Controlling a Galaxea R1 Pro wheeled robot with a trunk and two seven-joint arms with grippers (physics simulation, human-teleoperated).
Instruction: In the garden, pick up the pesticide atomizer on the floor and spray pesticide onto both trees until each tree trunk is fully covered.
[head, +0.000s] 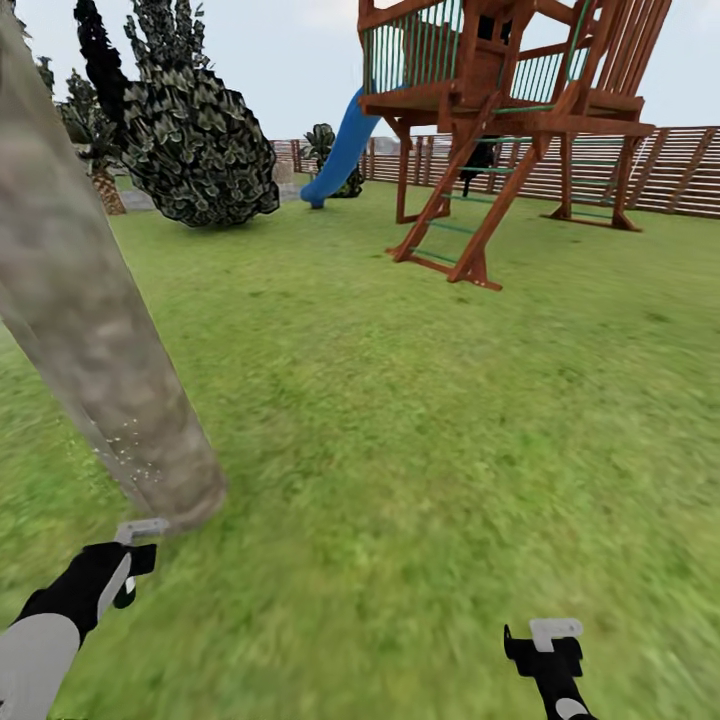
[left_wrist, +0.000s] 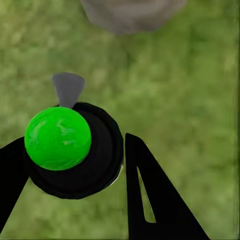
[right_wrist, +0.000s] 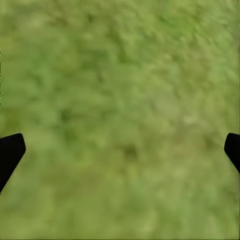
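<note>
**Garden lot: atomizer in left tool, beside one tree trunk**

- Left tool (left_wrist: 75, 165): closed around the pesticide atomizer (left_wrist: 70, 150), a black round body with a bright green cap and a grey nozzle. One black finger (left_wrist: 155, 200) lies against its side. In the head view the left tool (head: 125, 570) sits low at the left, the grey nozzle toward the trunk.
- Tree trunk (head: 90, 310): thick, pale grey-tan, mottled, leaning across the left of the head view; its base meets the grass just beyond the left tool. Its foot also appears in the left wrist view (left_wrist: 131, 14).
- Pesticide (head: 125, 445): small white specks on the lower trunk and just beside it.
- Right tool (head: 545, 645): low at the right, well apart from the trunk. Fingertips (right_wrist: 10, 152) stand wide apart, holding nothing, over grass.
- Floor (head: 420, 400): blurry green grass.
- Background: wooden play tower (head: 500, 110) with blue slide (head: 340, 150), dark leafy shrub (head: 195, 145), slatted fence (head: 670, 165).
</note>
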